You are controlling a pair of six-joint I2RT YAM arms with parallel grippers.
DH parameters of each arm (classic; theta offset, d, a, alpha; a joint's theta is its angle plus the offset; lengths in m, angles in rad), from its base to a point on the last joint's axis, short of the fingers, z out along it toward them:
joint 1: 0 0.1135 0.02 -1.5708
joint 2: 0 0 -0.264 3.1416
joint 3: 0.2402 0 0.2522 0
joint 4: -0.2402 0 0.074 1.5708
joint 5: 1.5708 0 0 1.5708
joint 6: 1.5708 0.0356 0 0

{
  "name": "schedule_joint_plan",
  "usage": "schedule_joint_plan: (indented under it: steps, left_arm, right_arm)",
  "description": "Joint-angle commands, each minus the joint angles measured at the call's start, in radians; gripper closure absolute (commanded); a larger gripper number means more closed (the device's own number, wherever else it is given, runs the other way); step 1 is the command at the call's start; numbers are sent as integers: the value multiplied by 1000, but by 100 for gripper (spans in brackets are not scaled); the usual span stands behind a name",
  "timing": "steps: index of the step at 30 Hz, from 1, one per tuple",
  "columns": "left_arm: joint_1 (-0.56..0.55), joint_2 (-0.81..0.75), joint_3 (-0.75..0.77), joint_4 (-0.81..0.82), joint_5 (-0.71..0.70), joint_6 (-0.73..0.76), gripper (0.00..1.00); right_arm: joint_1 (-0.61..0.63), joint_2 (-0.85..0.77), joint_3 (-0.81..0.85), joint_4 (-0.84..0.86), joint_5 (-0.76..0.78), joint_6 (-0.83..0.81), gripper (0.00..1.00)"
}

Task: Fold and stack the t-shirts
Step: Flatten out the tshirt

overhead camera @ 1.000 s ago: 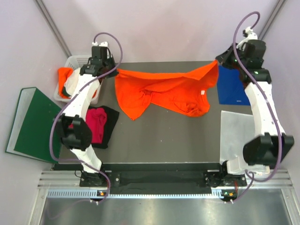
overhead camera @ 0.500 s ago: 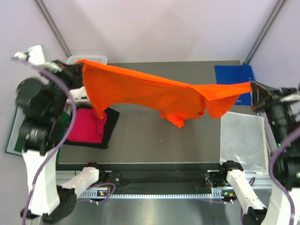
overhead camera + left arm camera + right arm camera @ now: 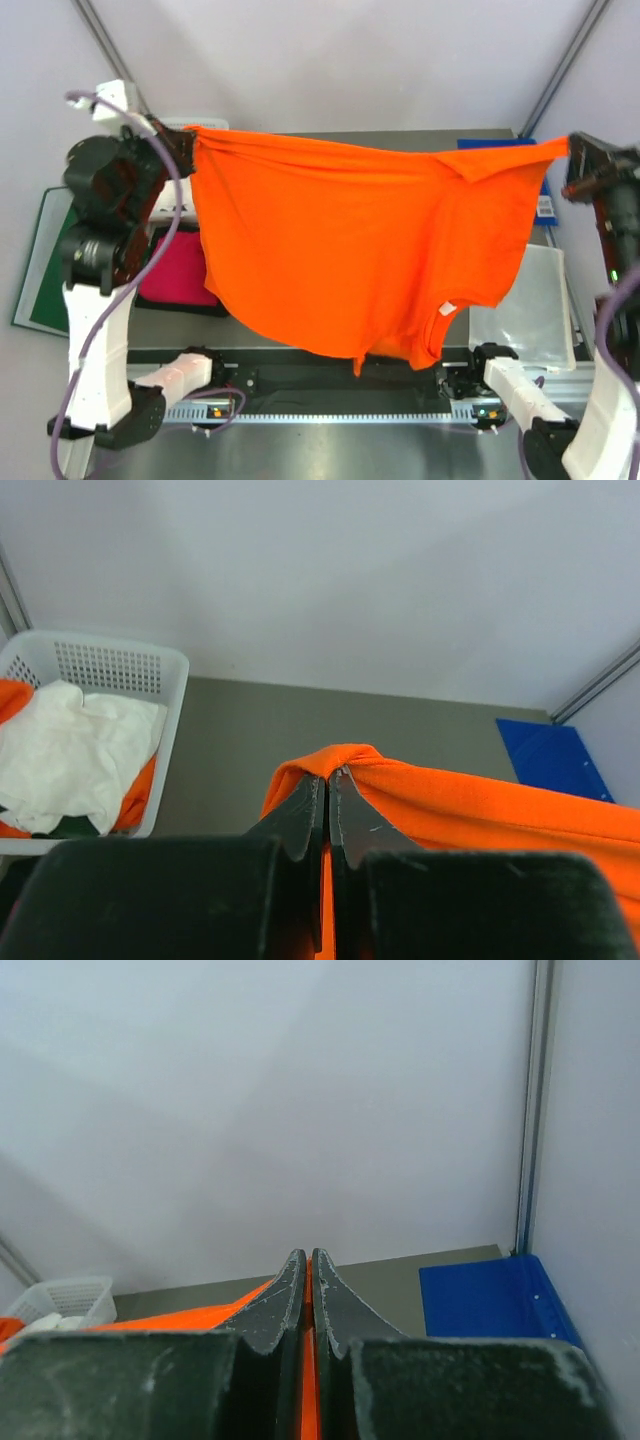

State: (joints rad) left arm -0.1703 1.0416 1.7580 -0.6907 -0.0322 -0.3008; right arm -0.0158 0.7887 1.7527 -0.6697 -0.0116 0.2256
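A bright orange t-shirt (image 3: 360,250) hangs spread in the air between my two grippers, its neck opening at the bottom. My left gripper (image 3: 188,140) is shut on its upper left corner; in the left wrist view the cloth (image 3: 470,805) bunches over the closed tips of the left gripper (image 3: 328,777). My right gripper (image 3: 570,145) is shut on the upper right corner; the right wrist view shows orange cloth (image 3: 160,1322) pinched between the fingers of the right gripper (image 3: 308,1258). A folded magenta-pink shirt (image 3: 178,275) on a black one lies on the table at left, partly hidden.
A white basket (image 3: 120,665) with white and orange shirts (image 3: 75,755) stands at the back left. A blue folder (image 3: 490,1295) lies at the back right, a clear sheet (image 3: 530,300) in front of it, and a dark green binder (image 3: 45,260) off the left edge.
Both arms have lifted the orange shirt off the table and pulled it taut. It now hangs open and flat, where it hung bunched between my grippers a second ago.
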Motion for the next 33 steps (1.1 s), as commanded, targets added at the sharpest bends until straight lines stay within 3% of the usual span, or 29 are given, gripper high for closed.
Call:
schedule_joint_plan:
  steps: [1,5,10,13,14,18,20,23,28,33]
  left_arm:
    - [8,159,18,25,-61,26,100]
    - [12,332,-26,51,-31,32,100]
    - [22,618,-29,117,-17,40,100]
    - [40,820,71,135,-15,39,100]
    - [44,935,115,125,-9,31,100]
    - [77,1202,384,65,28,-17,100]
    - [92,1328,562,42,83,-52,100]
    - [110,1405,704,43,106,-98,100]
    - [120,1324,632,161,120,-112,100]
    - [121,1236,525,180,129,-104,100]
  right_arm:
    - [5,223,-36,116,53,-5,100]
    - [5,444,-58,214,16,23,100]
    - [4,854,-10,327,-50,26,100]
    - [-3,1149,183,296,-102,52,100]
    - [-4,1307,340,280,-122,64,100]
    - [-19,1656,744,217,-226,181,100]
    - [-41,1721,763,304,-260,279,100]
    - [-67,1692,618,448,-298,377,100]
    - [-75,1626,493,524,-392,386,100]
    - [-75,1482,355,555,-459,399,100]
